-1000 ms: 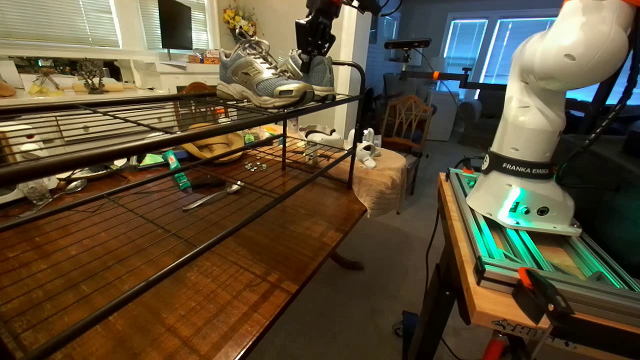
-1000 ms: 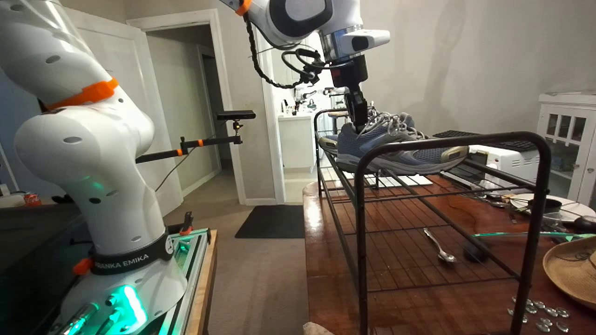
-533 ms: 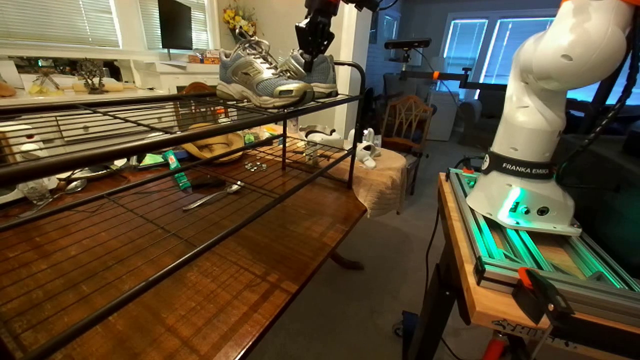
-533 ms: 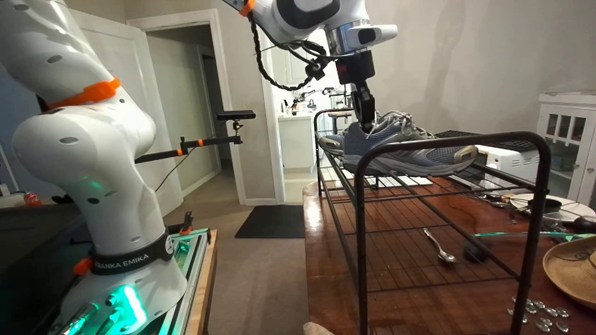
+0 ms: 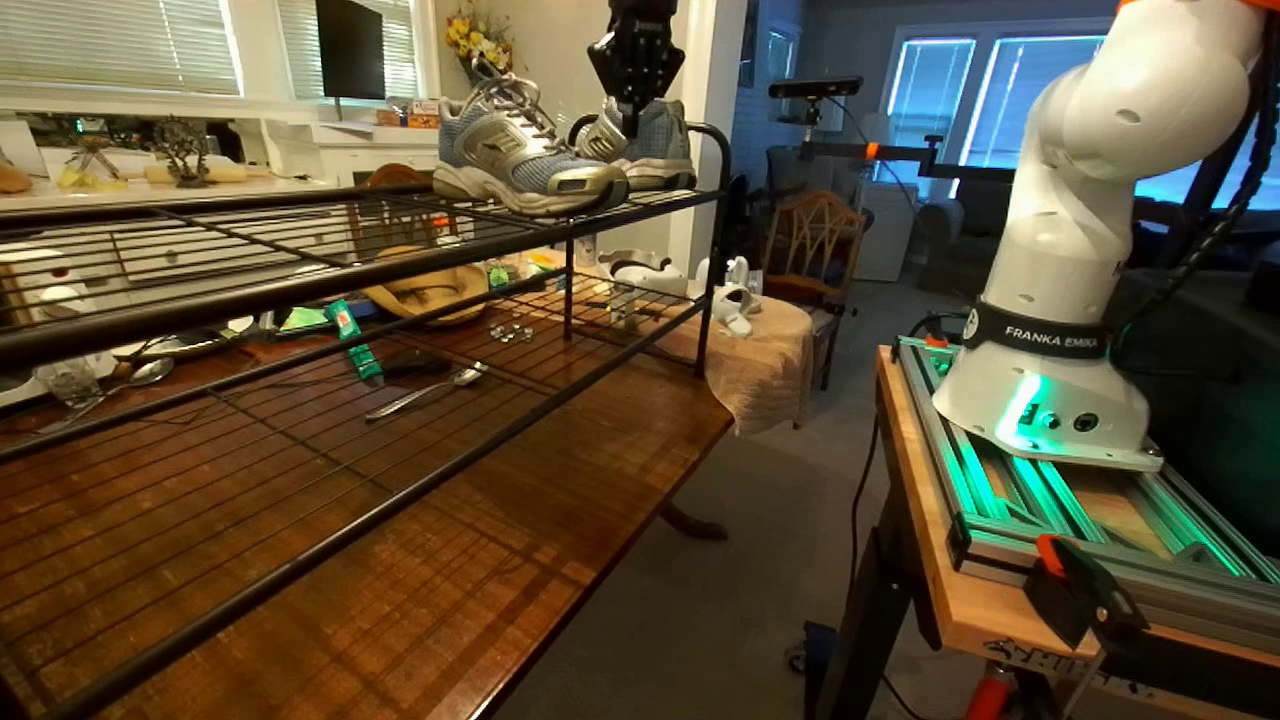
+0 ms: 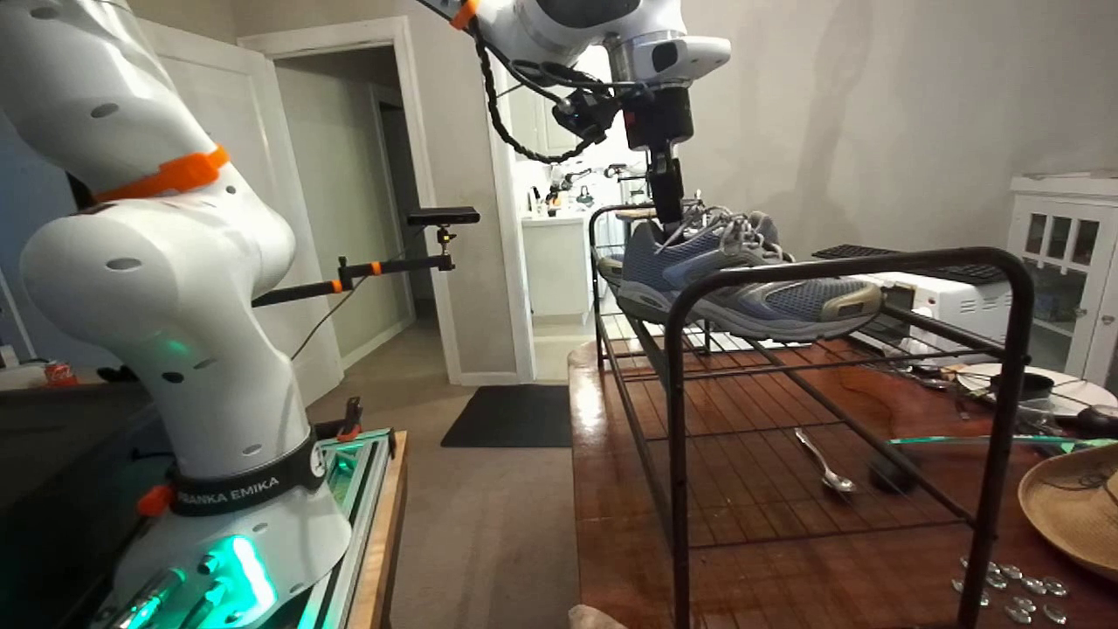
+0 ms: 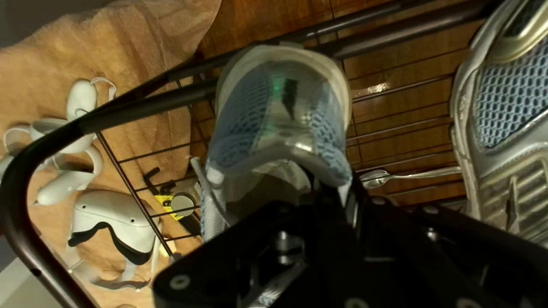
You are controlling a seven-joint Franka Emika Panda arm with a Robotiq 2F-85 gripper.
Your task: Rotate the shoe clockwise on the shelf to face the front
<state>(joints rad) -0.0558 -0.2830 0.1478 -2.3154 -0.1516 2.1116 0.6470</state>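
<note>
Okay, eyes on the black mechanical gripper (image 5: 630,118): we see it pinching the collar of the grey-silver athletic sneaker (image 7: 278,132) with blue mesh, up on the top tier of the long black metal wire rack (image 6: 678,454), near its rounded end. Heel over the side rail, toe aimed away from the white robot base (image 6: 288,528)! Beside it, we spot the near-identical grey-silver sneaker (image 5: 525,155), its toe pointing the opposite way. Below, a shiny silver spoon (image 6: 837,480) shows against the glossy brown wooden table (image 5: 550,520).
</note>
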